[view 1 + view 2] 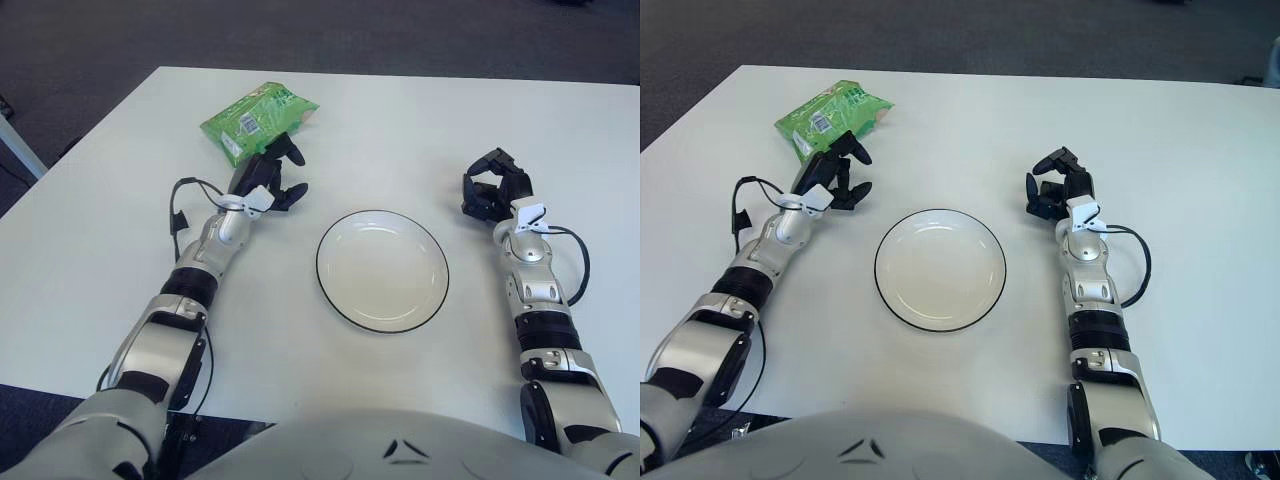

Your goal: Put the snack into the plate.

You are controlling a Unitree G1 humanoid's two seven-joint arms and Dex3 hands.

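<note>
- Left hand (266,178): fingers spread and loosely extended, holding nothing. It sits at the near edge of the snack; the back of the hand overlaps the pack's near right edge in both views, but actual contact cannot be confirmed.
- Right hand (493,190): fingers curled inward in a loose claw, holding nothing. It shows to the right of the plate, well apart from it.
- Snack (257,116): green pack with a white label panel, lying flat on the far left part of the worktop, tilted with its long side running from near left to far right. It is outside the plate.
- Plate (345,300): round, white, dark rim, with nothing in it. It lies on the worktop between the two forearms, nearer than the snack and to its right.
- Worktop (420,120): white, plain surface carrying snack and plate.
- Cables: a black cable loops at each wrist.
- Room: dark carpeted floor (330,30) beyond the far edge and off the left side of the worktop.
</note>
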